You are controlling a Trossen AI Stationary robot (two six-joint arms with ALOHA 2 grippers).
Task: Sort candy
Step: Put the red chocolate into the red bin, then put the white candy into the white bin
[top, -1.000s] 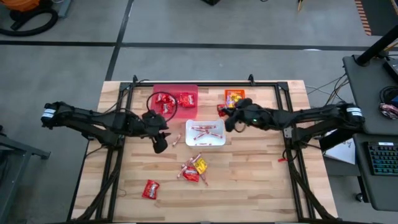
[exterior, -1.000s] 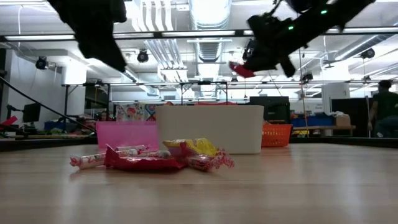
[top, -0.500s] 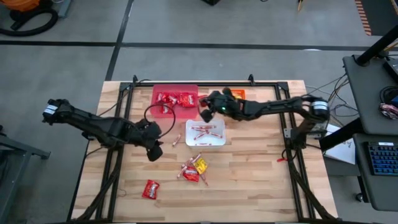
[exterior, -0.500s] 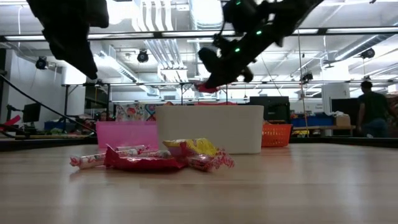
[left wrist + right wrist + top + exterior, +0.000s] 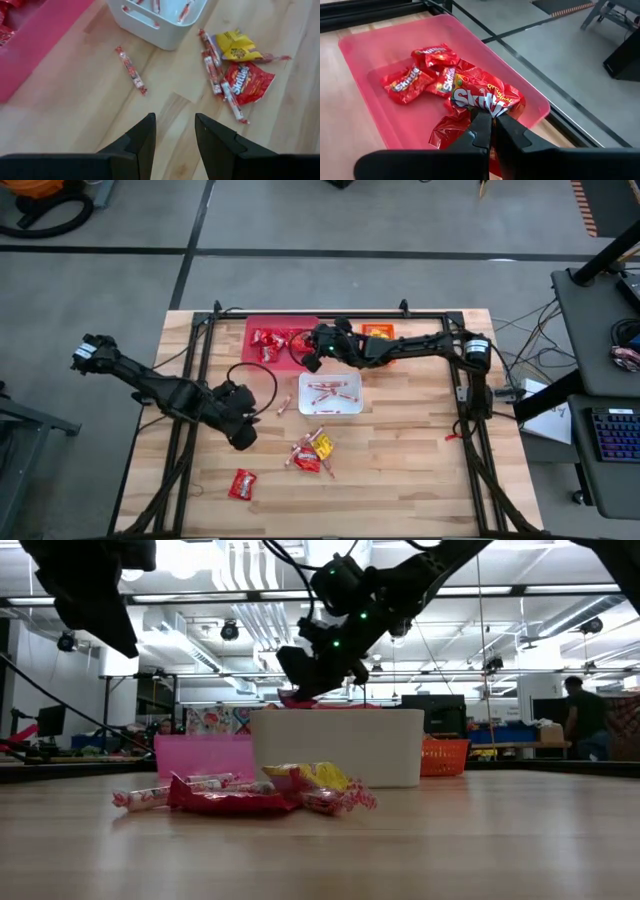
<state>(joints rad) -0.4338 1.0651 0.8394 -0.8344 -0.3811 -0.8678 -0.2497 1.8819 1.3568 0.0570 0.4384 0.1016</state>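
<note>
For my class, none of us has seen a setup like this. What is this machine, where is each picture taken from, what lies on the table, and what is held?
Two dark robot arms work at a wooden table. One picture looks straight down, one looks level across the tabletop, and one comes from each wrist. The right end effector is shut on a shiny red packet over the pink-red bin, which holds similar packets. The left end effector hangs open and empty above the table. A white bin holds red-and-white sticks; an orange bin stands behind it. Loose sweets lie in front of the white bin.
</note>
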